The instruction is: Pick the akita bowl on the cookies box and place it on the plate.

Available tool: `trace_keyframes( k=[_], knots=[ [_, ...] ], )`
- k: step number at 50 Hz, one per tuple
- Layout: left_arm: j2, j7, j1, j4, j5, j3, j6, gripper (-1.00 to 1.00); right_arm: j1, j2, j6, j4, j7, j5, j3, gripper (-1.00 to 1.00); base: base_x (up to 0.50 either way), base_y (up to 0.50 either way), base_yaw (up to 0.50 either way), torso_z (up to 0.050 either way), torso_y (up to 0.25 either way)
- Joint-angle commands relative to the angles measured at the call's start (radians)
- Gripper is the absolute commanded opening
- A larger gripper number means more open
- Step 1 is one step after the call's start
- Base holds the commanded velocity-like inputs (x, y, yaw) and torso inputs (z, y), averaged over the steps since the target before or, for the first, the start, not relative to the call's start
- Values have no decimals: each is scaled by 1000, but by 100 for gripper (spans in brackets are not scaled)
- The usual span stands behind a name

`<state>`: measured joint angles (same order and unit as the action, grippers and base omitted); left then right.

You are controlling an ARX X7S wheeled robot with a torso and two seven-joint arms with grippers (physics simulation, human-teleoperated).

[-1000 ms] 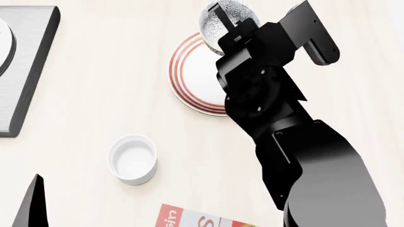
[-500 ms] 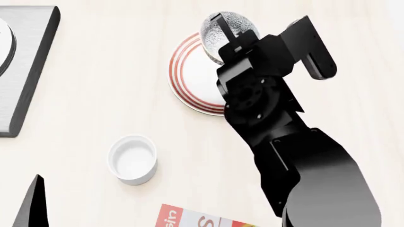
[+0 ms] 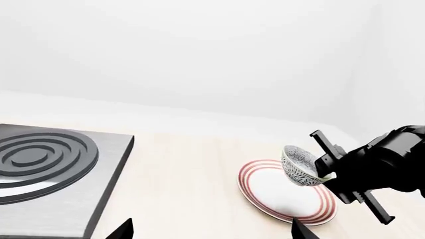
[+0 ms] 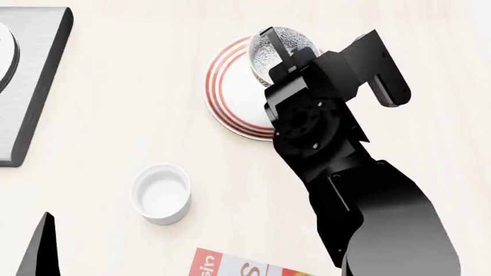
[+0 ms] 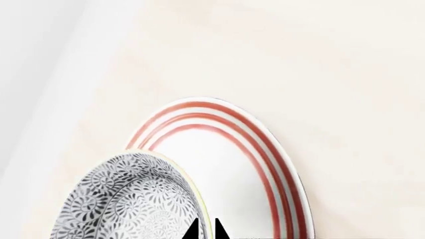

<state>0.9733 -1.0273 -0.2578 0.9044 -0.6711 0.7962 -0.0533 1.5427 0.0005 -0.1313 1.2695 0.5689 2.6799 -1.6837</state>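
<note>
The akita bowl [image 4: 270, 50], grey-and-black speckled, hangs tilted over the far edge of the plate [image 4: 230, 86]. My right gripper [image 4: 284, 56] is shut on its rim. In the right wrist view the two fingertips pinch the wall of the bowl [image 5: 126, 199], with the red-ringed plate [image 5: 232, 159] just beyond my right gripper [image 5: 207, 233]. The left wrist view shows the bowl [image 3: 300, 167] held a little above the plate [image 3: 279, 194]. My left gripper [image 3: 212, 234] is open and holds nothing. Only a corner of the cookies box [image 4: 234, 267] shows at the near edge.
A small plain white cup [image 4: 161, 194] stands on the table between the plate and the cookies box. A grey stove slab [image 4: 38, 86] with a ringed burner [image 3: 40, 157] lies at the far left. My right arm [image 4: 368, 207] covers the plate's right side.
My right gripper has carried the bowl toward me, from beyond the plate's far rim to over the plate's far edge. The left arm, cup and box have not moved.
</note>
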Motion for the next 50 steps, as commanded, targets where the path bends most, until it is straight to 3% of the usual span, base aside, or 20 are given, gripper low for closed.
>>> trace_keyframes(
  k=[1, 50],
  knots=[
    [2, 0, 1, -3, -2, -1, -3, 100, -7, 0, 2, 3, 7, -26, 3, -100, 0, 0, 0, 0, 0],
    [6, 5, 6, -23, -8, -7, -22, 100, -50, 0, 11, 9, 10, -40, -4, -100, 0, 0, 0, 0, 0]
  ],
)
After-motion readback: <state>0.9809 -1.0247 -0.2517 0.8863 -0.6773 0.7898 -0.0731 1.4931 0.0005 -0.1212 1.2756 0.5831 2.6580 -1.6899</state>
